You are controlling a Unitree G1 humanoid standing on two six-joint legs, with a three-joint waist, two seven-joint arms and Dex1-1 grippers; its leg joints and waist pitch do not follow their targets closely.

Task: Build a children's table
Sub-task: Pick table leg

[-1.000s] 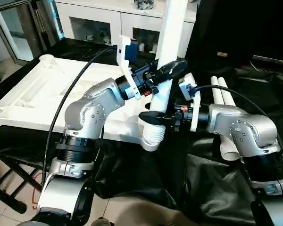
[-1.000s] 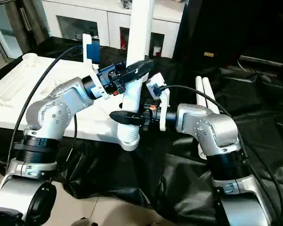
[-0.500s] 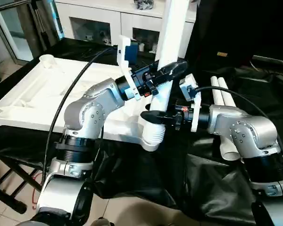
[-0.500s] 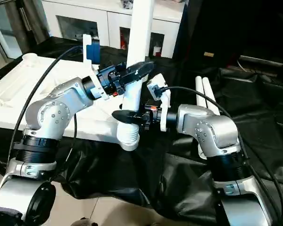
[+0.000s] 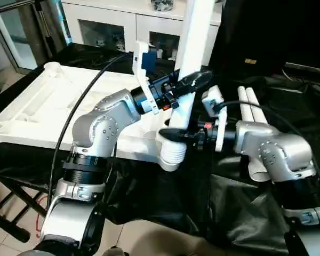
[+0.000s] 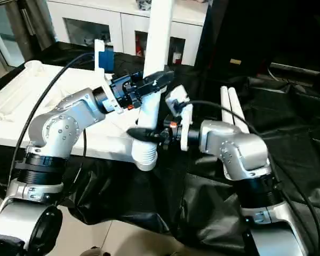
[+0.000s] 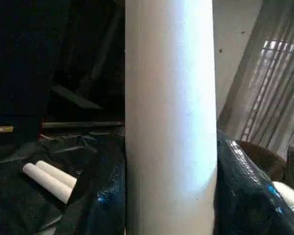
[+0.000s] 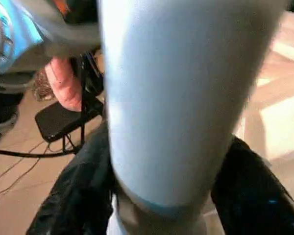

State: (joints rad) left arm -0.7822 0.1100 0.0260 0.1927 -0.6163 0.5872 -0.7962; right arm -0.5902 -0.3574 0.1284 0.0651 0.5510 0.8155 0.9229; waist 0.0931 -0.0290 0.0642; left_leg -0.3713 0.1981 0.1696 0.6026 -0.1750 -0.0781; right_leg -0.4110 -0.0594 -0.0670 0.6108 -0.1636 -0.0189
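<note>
The right gripper [image 5: 173, 137] straddles the upright leg [image 5: 189, 58] just above the tabletop's [image 5: 37, 106] corner socket [image 5: 170, 154], its grip loosening then retightening, probably regripping. Higher up, the left gripper [image 5: 194, 81] stays clamped. Spare legs [image 5: 253, 114] lie beyond.

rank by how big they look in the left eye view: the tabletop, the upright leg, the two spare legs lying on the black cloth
1. tabletop, largest by far.
2. upright leg, long and running out of the top of the picture.
3. The two spare legs: they lie side by side and look alike, so no ranking between them; partly hidden behind the right arm.
</note>
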